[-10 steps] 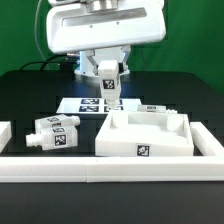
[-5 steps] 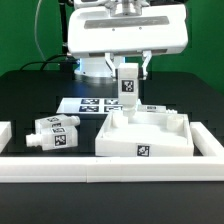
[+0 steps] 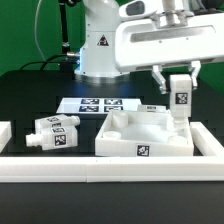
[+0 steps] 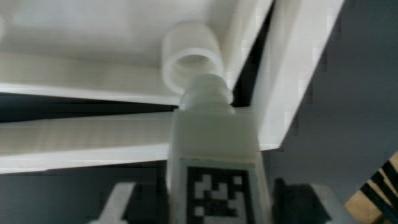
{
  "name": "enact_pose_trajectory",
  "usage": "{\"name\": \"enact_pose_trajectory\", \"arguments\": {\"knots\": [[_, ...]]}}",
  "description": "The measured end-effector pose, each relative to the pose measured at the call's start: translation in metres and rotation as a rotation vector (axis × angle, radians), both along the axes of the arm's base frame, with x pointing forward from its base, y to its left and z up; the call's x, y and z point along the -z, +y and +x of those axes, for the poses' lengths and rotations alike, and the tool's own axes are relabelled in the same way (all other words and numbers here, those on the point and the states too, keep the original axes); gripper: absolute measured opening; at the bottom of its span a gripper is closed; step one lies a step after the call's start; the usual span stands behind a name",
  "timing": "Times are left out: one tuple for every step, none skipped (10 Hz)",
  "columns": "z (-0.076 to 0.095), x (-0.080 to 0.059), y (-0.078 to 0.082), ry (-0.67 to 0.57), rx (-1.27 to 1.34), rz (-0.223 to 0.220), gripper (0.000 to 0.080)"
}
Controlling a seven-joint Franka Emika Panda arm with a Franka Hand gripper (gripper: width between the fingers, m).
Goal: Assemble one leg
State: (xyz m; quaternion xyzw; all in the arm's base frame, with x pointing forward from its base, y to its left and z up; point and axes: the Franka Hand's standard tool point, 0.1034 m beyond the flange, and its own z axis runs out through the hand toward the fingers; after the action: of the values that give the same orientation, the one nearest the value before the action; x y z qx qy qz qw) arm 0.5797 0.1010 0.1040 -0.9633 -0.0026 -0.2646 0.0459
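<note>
My gripper is shut on the leg, a small white block with a black-and-white marker. It holds the leg upright above the right side of the large white walled tray part, near its front right corner. In the wrist view the leg runs out from between the fingers, marker facing the camera. Its rounded tip lies over a round post inside the tray. Whether the tip touches the tray I cannot tell.
A longer white marked piece with a knobbed end lies at the exterior view's left. The marker board lies behind the tray. A white rail runs along the front. Another small marked white piece lies just behind the tray.
My gripper has carried the leg toward the exterior view's right, from above the tray's left side to above the tray's right side.
</note>
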Motion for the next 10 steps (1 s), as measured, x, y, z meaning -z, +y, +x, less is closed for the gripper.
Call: {"name": "enact_pose_trajectory", "arguments": {"knots": [[0.0,0.001,-0.002,0.001,0.001,-0.002,0.0281],[0.0,0.001,-0.002,0.002,0.003,-0.002,0.0281],[0.0,0.001,-0.002,0.002,0.002,-0.002,0.0281],[0.0,0.002,-0.002,0.003,-0.007,-0.008,0.0281],[0.003,0.004,-0.004,0.004,-0.025,-0.019,0.0281],[0.007,0.004,-0.007,0.002,-0.024,-0.022,0.0281],[0.007,0.006,-0.01,0.004,-0.02,-0.024,0.0281],[0.006,0.009,-0.014,0.009,-0.013,-0.025,0.0281],[0.005,0.012,-0.015,0.01,-0.01,-0.026,0.0281],[0.004,0.015,-0.015,0.014,-0.009,-0.027,0.0281]]}}
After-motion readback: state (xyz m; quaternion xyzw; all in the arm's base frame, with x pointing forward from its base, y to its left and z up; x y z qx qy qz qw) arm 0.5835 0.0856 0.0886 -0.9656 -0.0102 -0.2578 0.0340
